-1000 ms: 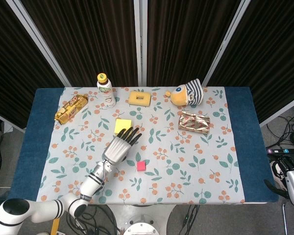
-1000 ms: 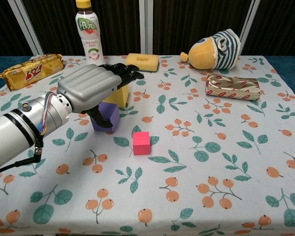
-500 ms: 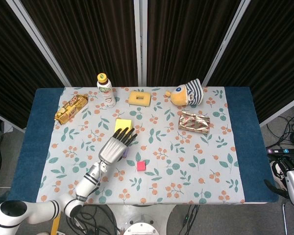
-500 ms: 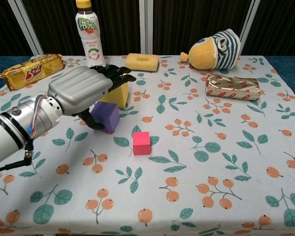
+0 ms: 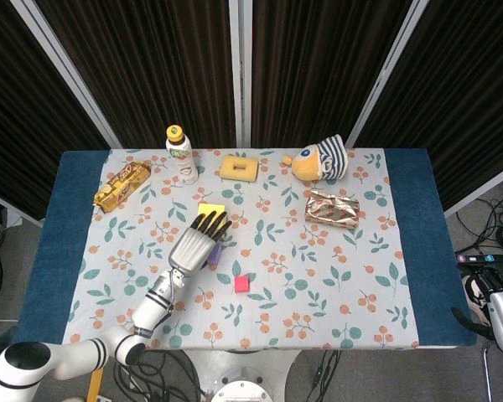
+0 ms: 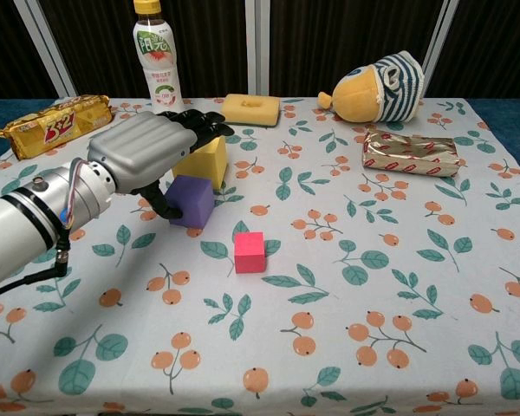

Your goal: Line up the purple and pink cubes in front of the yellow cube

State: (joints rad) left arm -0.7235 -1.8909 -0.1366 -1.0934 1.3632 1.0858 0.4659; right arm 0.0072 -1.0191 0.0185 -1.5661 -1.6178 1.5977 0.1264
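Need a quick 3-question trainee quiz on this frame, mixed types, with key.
1. True or false: the pink cube touches the purple cube.
2. Which hand is at the purple cube? A) left B) right C) both
3. Fill in: directly behind the purple cube, further from the robot, stands the ___ cube.

Key
1. False: bare cloth shows between them in the chest view.
2. A: the left hand reaches over the purple cube, thumb at its left face; whether it grips is unclear. The right hand is well away from the cubes.
3. Yellow: the yellow cube stands just behind the purple one.
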